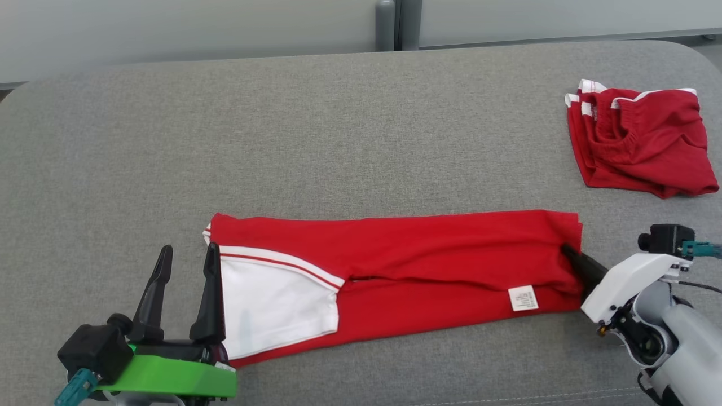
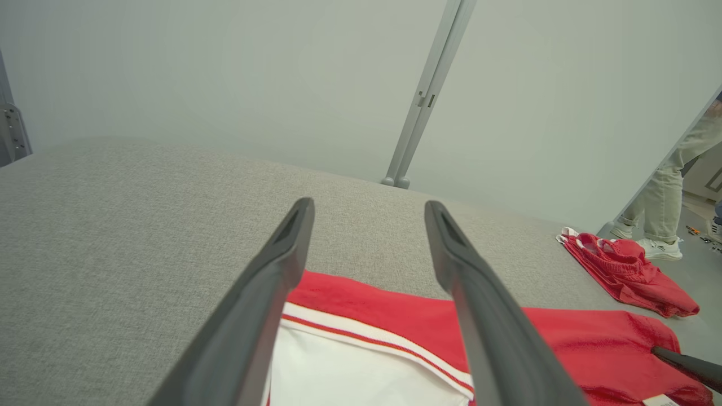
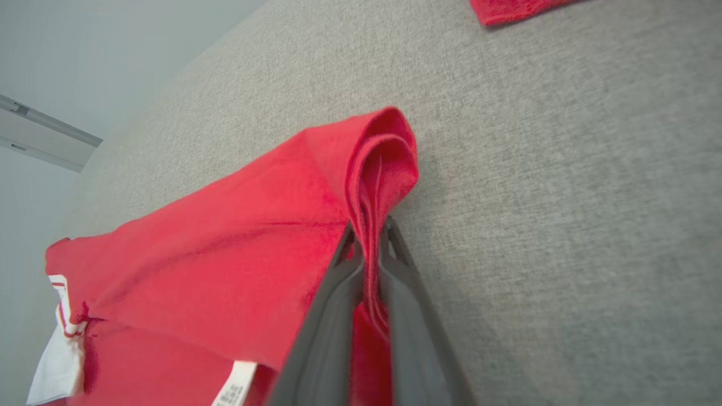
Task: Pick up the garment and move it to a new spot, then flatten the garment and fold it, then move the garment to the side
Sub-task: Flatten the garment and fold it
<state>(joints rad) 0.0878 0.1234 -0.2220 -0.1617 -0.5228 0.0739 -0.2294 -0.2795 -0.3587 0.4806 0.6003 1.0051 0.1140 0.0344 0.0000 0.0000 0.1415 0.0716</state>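
Item: red shirt [image 1: 395,270], folded lengthwise. My right end effector [image 3: 368,237] pinched its hem; my left end effector [image 1: 190,248] stood wide. Likely remaining: crosswise fold, move aside.

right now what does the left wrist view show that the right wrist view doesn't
Left wrist view: the open left gripper at the white-panelled end of the long red folded garment, plus a person's pale trouser legs and white shoes.
Right wrist view: a close look at the right gripper shut on the garment's rolled red end, cloth layers pinched between its fingers.
Both: the garment, its white care label, the grey fabric surface and the crumpled red garment with white trim.
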